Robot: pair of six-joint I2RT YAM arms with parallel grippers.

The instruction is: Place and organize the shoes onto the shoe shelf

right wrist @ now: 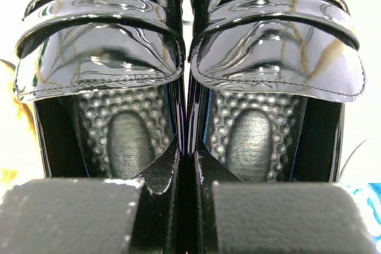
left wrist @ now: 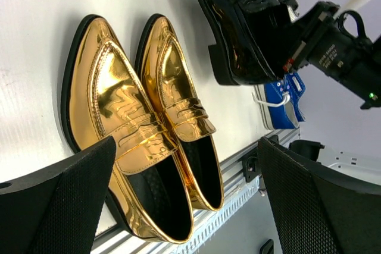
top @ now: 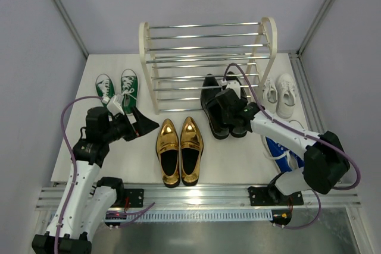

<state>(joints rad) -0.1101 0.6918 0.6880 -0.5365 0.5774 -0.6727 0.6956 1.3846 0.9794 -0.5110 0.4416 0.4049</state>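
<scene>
The shelf (top: 144,52) stands at the back of the table (top: 83,153), and all three tiers of rods show no shoes resting on them, so no pair counts as placed yet. The right gripper (right wrist: 189,197) is working on the first pair. Its fingers pinch the two adjoining inner walls of the black shoes (top: 211,93), holding both as one unit at the front right of the shelf, toes toward the lowest rods. The views do not show whether the soles sit on the table or are lifted. The left gripper (top: 143,125) hangs beside the gold loafers (top: 180,147) with its fingers spread wide and gripping nothing. The loafers sit side by side on the table, in front of the shelf. The green sneakers (top: 117,86) sit left of the shelf, the white sneakers (top: 280,94) right of it, and the blue sneakers (top: 281,150) lie partly hidden under the right arm. Judged from this layout, the task is at its start: one pair in hand, four pairs untouched, all five to be shelved.
</scene>
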